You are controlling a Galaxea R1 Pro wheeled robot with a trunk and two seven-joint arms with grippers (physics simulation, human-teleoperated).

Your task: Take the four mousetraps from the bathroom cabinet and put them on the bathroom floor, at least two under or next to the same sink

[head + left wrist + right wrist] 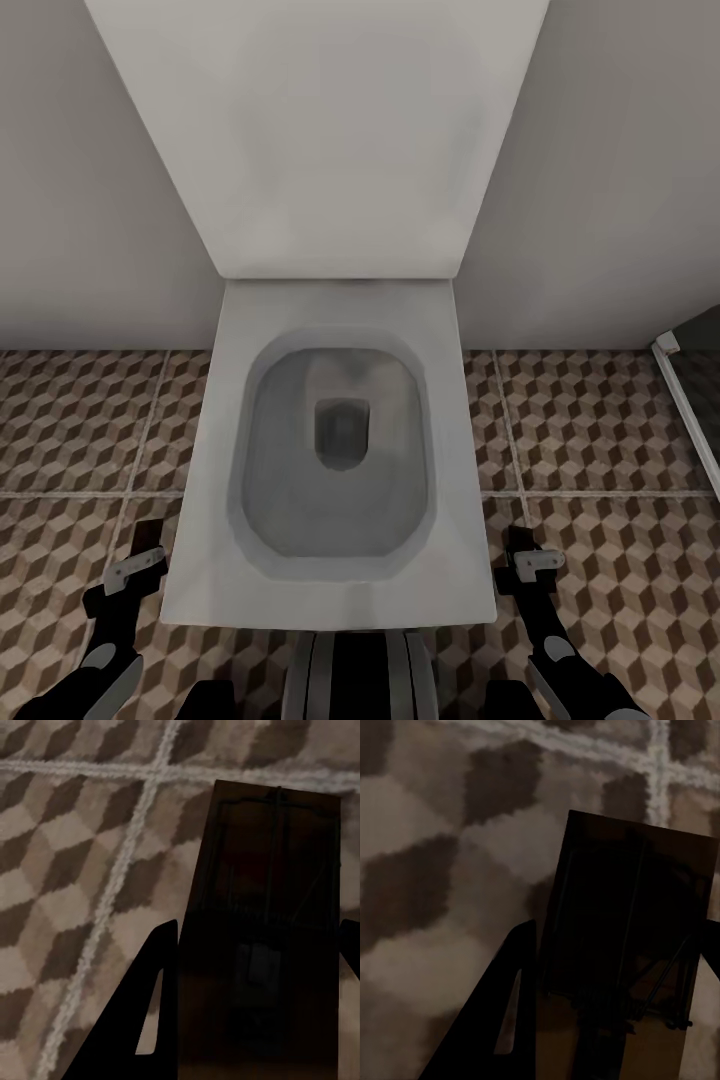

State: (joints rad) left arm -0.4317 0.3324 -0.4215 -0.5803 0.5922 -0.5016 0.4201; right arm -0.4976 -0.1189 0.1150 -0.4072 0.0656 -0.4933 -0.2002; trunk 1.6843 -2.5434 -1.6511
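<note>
While the head view looks straight down on a white toilet (340,450) set against a pale wall (90,200), both arms hang low at its sides over the floor (600,420). That floor is laid in large square tiles printed with a brown-and-beige cube pattern, parted by pale grout lines.

In the left wrist view, a mousetrap (270,922) sits between the dark fingers (150,1020) of the left hand (259,975). It is a flat, dark-brown rectangular slab, its face crossed by thin dark wire parts and a small greyish plate near the middle. The fingers stand against its two long edges, so the left hand is closed on it, with the tiled floor behind.

The right wrist view gives the same kind of picture: a second mousetrap (634,937), also a dark-brown slab with thin wires running lengthwise and crossing near the lower end, lies between the fingers (510,1020) of the right hand (619,975), which grips it by its long sides above the tiles.

From the head view, the left hand (135,565) and right hand (530,560) show as black and grey shapes just beside the toilet bowl's front corners; the traps are too small to make out there. At the far right edge, a dark panel with a white frame (685,400) stands on the tiles.

No writing or brand mark can be read on either trap or on the toilet.
</note>
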